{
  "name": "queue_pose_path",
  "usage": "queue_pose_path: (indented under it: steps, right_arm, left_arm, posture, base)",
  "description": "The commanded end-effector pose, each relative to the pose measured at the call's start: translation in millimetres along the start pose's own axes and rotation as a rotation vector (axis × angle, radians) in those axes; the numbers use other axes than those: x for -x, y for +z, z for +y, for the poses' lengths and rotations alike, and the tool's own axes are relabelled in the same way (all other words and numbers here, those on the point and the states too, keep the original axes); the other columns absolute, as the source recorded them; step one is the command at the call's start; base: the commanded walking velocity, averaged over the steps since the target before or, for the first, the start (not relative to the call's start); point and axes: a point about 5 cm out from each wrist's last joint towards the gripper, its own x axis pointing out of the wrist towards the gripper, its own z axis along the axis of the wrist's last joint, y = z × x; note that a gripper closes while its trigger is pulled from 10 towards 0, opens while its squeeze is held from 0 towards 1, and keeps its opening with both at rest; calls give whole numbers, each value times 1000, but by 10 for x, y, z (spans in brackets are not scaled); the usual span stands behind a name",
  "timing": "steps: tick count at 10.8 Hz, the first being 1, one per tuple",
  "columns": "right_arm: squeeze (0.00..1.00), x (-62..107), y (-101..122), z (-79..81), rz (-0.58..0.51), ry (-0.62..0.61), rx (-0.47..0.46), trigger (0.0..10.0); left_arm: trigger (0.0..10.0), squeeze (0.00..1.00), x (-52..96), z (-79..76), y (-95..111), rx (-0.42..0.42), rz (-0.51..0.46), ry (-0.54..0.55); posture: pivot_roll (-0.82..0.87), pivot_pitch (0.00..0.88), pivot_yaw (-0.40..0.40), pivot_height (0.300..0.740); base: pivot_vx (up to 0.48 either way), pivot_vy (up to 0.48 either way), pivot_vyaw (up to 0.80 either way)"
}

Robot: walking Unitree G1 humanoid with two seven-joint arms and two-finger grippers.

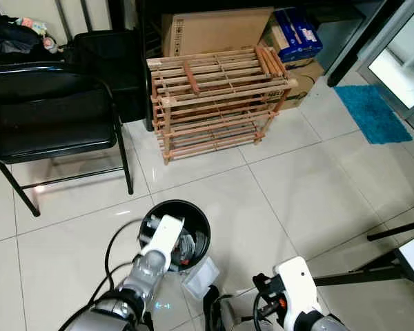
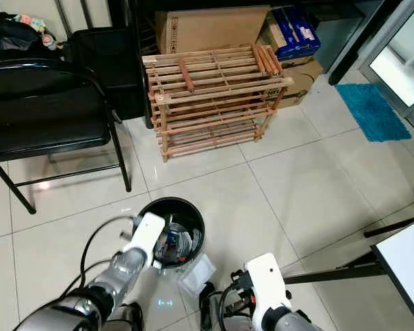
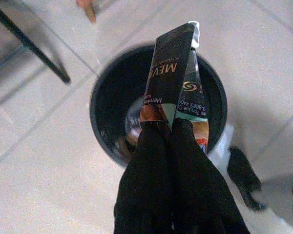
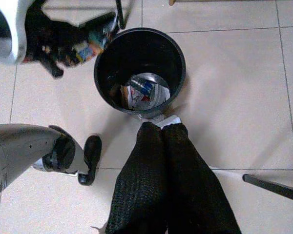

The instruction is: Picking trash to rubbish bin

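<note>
Several pieces of trash already lie in the black rubbish bin (image 4: 139, 70), so the job looks well along. Left end effector (image 3: 170, 127) is clenched on a dark snack wrapper (image 3: 173, 78) held right over the bin's mouth, not yet dropped. Right end effector (image 4: 161, 127) is clenched beside the bin but empty, near a clear plastic packet (image 2: 197, 274) on the floor, which would follow.

Left arm (image 1: 148, 265) over black bin (image 1: 174, 233), perhaps holding trash; wooden rack (image 1: 217, 100) behind
</note>
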Motion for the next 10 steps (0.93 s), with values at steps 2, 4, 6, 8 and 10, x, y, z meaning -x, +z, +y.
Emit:
queue_pose_path:
  steps: [2, 4, 6, 8, 10]
  right_arm:
    - [0, 58, -6, -60, 3, -32, 8, 10000]
    - [0, 83, 69, -47, -27, -34, 14, 10000]
    - [0, 166, 84, -57, -38, -42, 16, 10000]
    - [0, 225, 105, -47, -45, -46, 16, 10000]
    - [0, 253, 136, -25, -54, -44, 19, 10000]
  left_arm:
    - [10000, 0, -12, -6, 62, 2, -22, 14]
    - [10000, 0, -29, 45, 153, -1, -53, 26]
    - [10000, 1000, -43, 101, 255, 32, -94, 50]
    - [10000, 1000, -53, 131, 326, 30, -116, 74]
    - [10000, 1000, -59, 169, 396, 24, -140, 99]
  posture:
    - [-120, 269, -151, 740]
    - [-136, 276, -156, 740]
    - [-163, 287, -168, 740]
    - [-187, 295, -177, 740]
    - [-196, 295, -179, 740]
  base:
    - [0, 0, 0]
    - [0, 0, 0]
    - [0, 0, 0]
    - [0, 0, 0]
    - [0, 0, 0]
